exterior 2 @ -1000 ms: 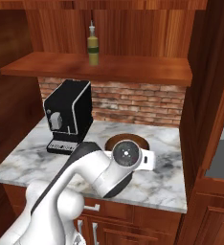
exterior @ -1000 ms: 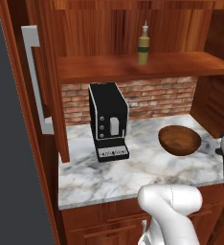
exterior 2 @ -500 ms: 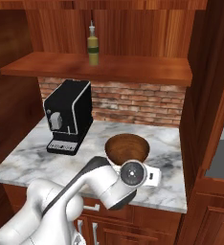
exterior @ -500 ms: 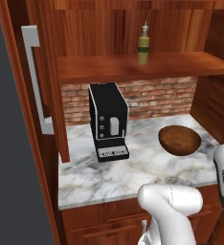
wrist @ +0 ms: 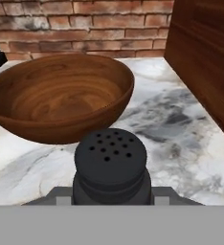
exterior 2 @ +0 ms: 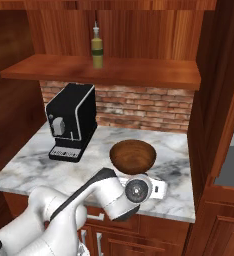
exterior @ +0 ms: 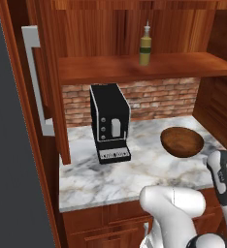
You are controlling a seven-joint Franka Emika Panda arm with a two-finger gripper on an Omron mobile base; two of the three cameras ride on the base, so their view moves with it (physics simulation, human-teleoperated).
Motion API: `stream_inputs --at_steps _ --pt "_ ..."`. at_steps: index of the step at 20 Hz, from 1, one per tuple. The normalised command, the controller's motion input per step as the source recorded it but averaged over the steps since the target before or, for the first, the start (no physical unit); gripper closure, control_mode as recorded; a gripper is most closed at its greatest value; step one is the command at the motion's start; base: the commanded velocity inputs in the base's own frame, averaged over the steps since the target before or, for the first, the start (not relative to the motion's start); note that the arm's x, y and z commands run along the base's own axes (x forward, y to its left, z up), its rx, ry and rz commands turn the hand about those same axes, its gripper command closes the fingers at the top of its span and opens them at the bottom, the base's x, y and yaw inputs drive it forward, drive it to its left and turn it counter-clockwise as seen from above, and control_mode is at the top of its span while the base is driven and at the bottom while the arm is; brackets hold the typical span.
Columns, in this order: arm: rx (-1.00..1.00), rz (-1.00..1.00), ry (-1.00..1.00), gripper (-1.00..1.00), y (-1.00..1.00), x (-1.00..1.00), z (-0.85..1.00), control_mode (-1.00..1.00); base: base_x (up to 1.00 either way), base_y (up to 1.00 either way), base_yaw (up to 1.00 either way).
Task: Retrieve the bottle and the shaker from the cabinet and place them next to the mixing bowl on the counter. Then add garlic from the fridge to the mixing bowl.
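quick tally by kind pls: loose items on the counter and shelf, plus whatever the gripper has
Bottle: 1, on the shelf
Coffee machine: 1, on the counter
Wooden mixing bowl: 1, on the counter
Black shaker: 1, at the gripper, in front of the bowl
Total: 4

A kitchen: marble counter [exterior: 101,177], coffee machine [exterior: 110,123], brick backsplash [exterior 2: 149,107], wooden cabinets [exterior 2: 216,95].

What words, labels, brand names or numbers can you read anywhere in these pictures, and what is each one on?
None can be read.
Coffee machine: light marks on its front panel and base strip, too small and blurred to read.
Bottle on the cabinet shelf: no label text visible.
Shaker at the gripper: a dark perforated cap, no writing.
Mixing bowl: plain wood, no markings.
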Motion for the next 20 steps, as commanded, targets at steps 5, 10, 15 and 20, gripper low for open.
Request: stream_inputs --at_steps 5,10,15,20 --pt "0.0 0.0 -0.01 1.0 0.0 0.25 -0.2 -1.0 0.0 0.0 0.0" --pt "0.0 0.0 -0.05 1.0 0.0 0.42 -0.11 -1.0 0.0 0.0 0.0" --pt "0.0 0.0 -0.01 1.0 -0.1 0.25 -0.13 -1.0 0.0 0.0 0.0" --pt "0.0 0.0 0.0 1.0 -0.36 0.0 -0.2 -1.0 0.0 0.0 0.0"
